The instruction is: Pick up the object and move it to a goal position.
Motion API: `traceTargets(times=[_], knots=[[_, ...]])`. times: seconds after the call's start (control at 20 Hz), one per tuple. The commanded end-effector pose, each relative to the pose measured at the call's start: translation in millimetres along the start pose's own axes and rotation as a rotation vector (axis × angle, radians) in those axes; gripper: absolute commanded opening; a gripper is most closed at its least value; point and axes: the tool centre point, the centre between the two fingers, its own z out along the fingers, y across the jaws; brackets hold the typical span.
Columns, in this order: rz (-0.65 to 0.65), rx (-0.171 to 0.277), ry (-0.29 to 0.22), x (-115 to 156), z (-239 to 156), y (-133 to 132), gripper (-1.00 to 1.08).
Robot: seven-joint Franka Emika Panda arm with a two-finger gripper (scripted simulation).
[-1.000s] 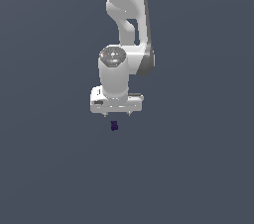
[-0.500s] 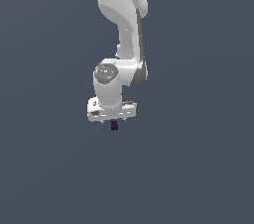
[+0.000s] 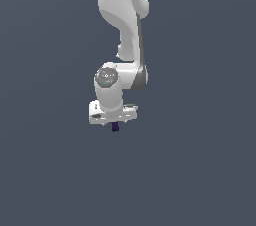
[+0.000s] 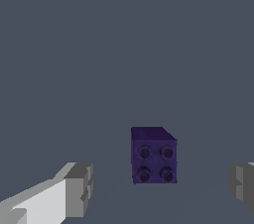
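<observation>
One dark purple studded block [image 4: 154, 155] sits between the gripper's [image 4: 158, 191] fingers [image 4: 78, 189] — jaws spread wide, neither pad touching it. From outside, the block [image 3: 115, 127] shows just beneath the white gripper [image 3: 115, 122] — its support isn't discernible.

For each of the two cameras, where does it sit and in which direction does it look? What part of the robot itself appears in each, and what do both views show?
Exterior view: it sits off the arm, placement unknown, facing the white arm, with the claw at its lower end.
Wrist view: it sits on the wrist, looking out between the two fingers at the purple block; the jaws stand apart, not touching it.
Shared: both show the block, the claw and the grey ground.
</observation>
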Motion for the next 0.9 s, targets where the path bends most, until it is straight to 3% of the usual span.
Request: traceTargets(times=[0.0,0.5,0.55,0.85], knots=[[0.0,0.0,-0.001,-1,11,0,1.0],[-0.003,0.001,0.0,0,41,0,1.0],[-0.003,0.001,0.0,0,41,0,-1.0],[-0.003,0.001,0.0,0,41,0,-1.0]])
